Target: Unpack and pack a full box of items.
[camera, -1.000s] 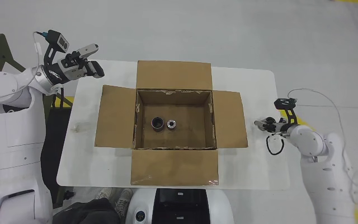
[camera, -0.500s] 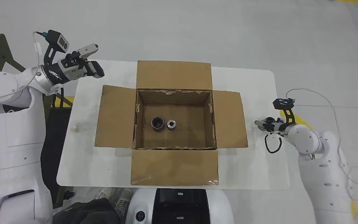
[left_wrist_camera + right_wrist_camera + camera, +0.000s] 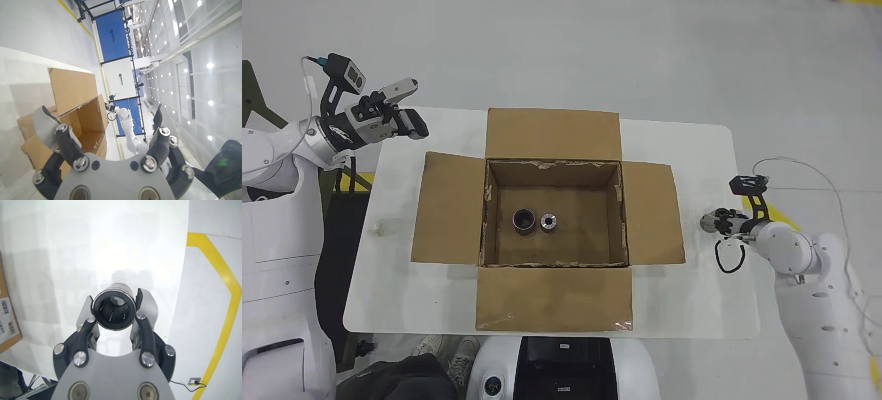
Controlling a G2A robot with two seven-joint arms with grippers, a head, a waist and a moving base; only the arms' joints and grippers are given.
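Observation:
An open cardboard box with its flaps spread flat sits mid-table. Two small metal cylinders lie on its floor. My right gripper is over the table to the right of the box, shut on a metal bearing sleeve with a dark bore and rows of small balls inside. My left gripper hangs open and holds nothing above the table's far left corner. The box and the other arm appear beyond it in the left wrist view.
The white table has bare surface right of the box and along its left side. The table's right edge runs close to the right gripper, with a yellow floor line beyond it.
The right arm has moved slightly down and toward the box and closed its gripper on the sleeve. The left arm has not moved.

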